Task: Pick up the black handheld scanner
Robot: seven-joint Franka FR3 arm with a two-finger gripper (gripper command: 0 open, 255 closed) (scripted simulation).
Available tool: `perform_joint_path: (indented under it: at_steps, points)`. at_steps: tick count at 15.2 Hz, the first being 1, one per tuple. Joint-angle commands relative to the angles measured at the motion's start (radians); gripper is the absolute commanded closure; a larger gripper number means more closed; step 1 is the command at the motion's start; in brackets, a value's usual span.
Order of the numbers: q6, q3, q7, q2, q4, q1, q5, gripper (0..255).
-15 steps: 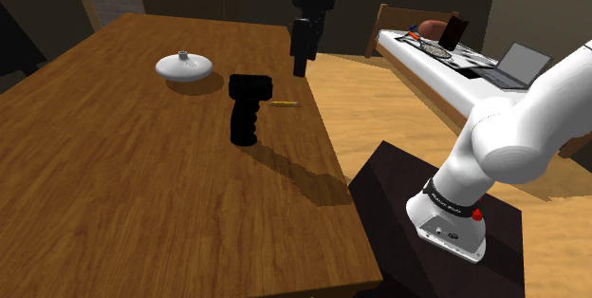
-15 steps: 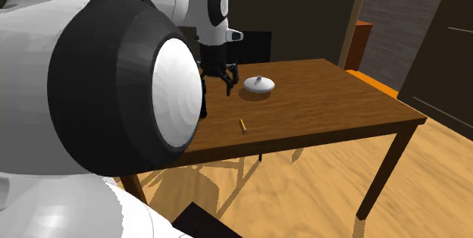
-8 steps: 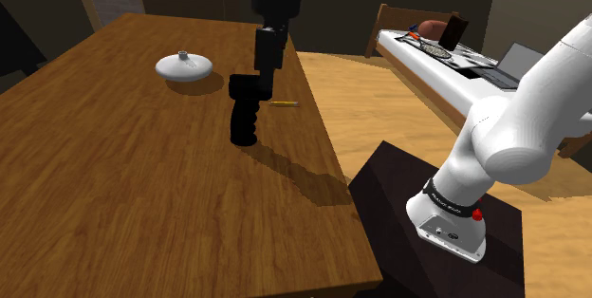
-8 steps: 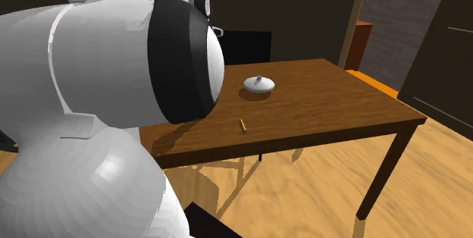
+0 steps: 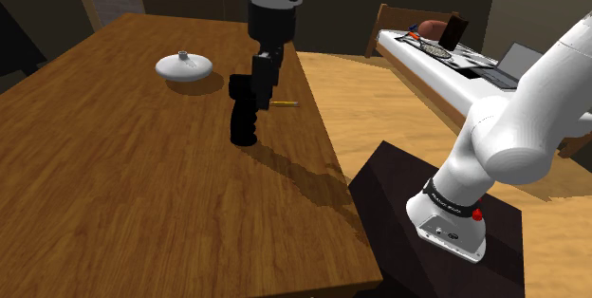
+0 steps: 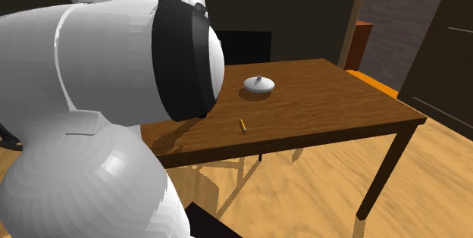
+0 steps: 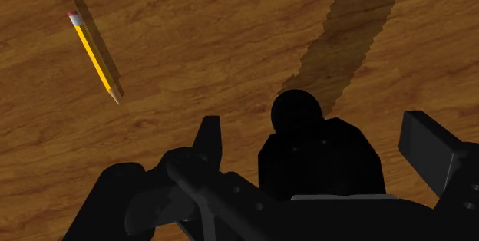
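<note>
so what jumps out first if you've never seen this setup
The black scanner stands near the edge of the wooden table, with the open gripper straddling its top. A yellow pencil lies beside it, and the white arm looms across the second exterior view's left.

Shoulder cam: behind the dark box stand [image 5: 398, 192], looking down over the brown wooden surface [image 5: 142, 182]. Second exterior: tight behind the white arm [image 6: 91, 123], half blocked. Wrist: close, straight down. All share the yellow pencil [image 7: 95, 55].

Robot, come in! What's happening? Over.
Gripper open, fingers either side of black scanner, not touching. Scanner on the table. Pencil nearby, out of the way.
</note>
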Motion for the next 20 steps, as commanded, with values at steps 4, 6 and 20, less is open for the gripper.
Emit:
perform_joint_path:
  at_steps: [4, 6, 20]
  points:
    - [0.006, 0.000, 0.000, -0.002, -0.007, 0.000, 0.001, 255]
    - [0.006, 0.000, 0.000, -0.002, -0.008, 0.000, 0.001, 255]
    - [-0.115, -0.003, 0.003, 0.001, 0.116, -0.002, -0.002, 255]
